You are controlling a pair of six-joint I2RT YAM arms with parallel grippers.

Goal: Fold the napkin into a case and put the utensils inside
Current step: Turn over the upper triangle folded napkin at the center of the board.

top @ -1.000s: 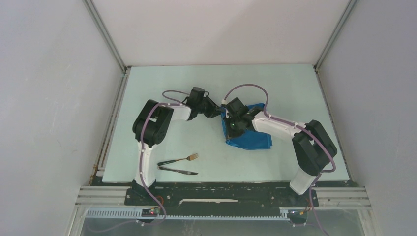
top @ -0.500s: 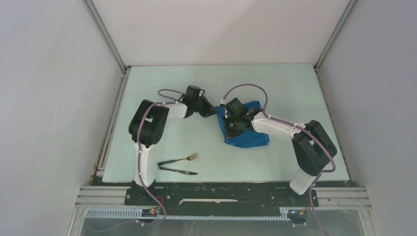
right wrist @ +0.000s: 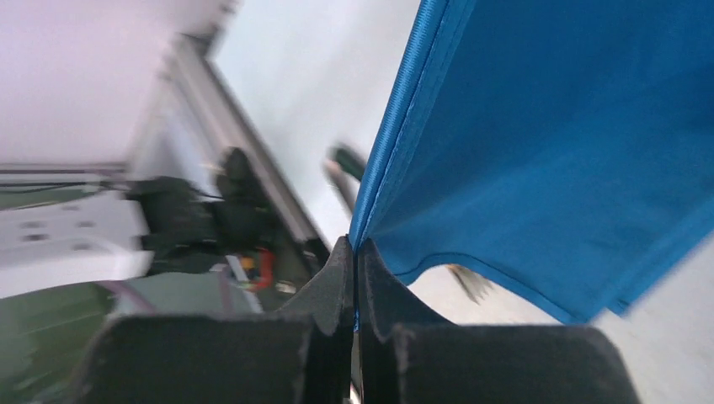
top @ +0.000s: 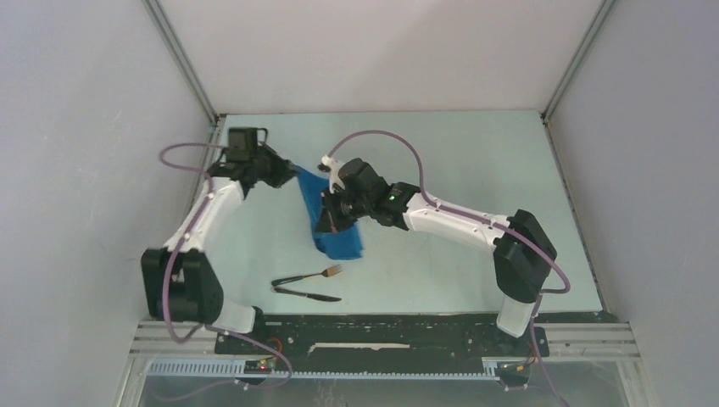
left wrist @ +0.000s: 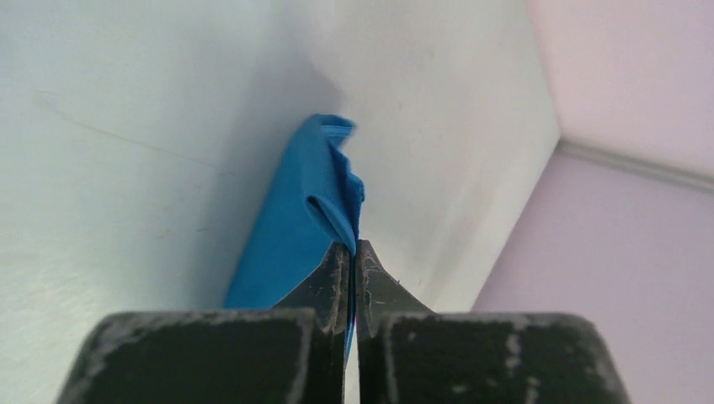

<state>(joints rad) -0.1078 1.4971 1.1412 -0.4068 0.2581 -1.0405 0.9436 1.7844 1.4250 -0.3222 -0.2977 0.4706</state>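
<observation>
The bright blue napkin (top: 339, 240) hangs off the table between both grippers, left of centre. At its far upper corner my left gripper (top: 291, 174) is shut on the cloth; the left wrist view shows the napkin (left wrist: 295, 219) pinched between the black jaws of this left gripper (left wrist: 354, 248). My right gripper (top: 329, 214) is shut on a hemmed edge, and in the right wrist view the napkin (right wrist: 547, 151) spreads out from the right gripper (right wrist: 354, 245). The fork (top: 320, 273) and the dark knife (top: 307, 295) lie side by side near the front edge, below the cloth.
The pale table (top: 475, 153) is boxed in by grey walls at the left, right and back. A metal rail (top: 182, 246) runs along its left edge. The arm bases sit on the black frame (top: 381, 335) at the front.
The left gripper has shut on the napkin's corner. Both arms have swung left and lifted the napkin from right of centre to left of centre. The fork and knife have not moved.
</observation>
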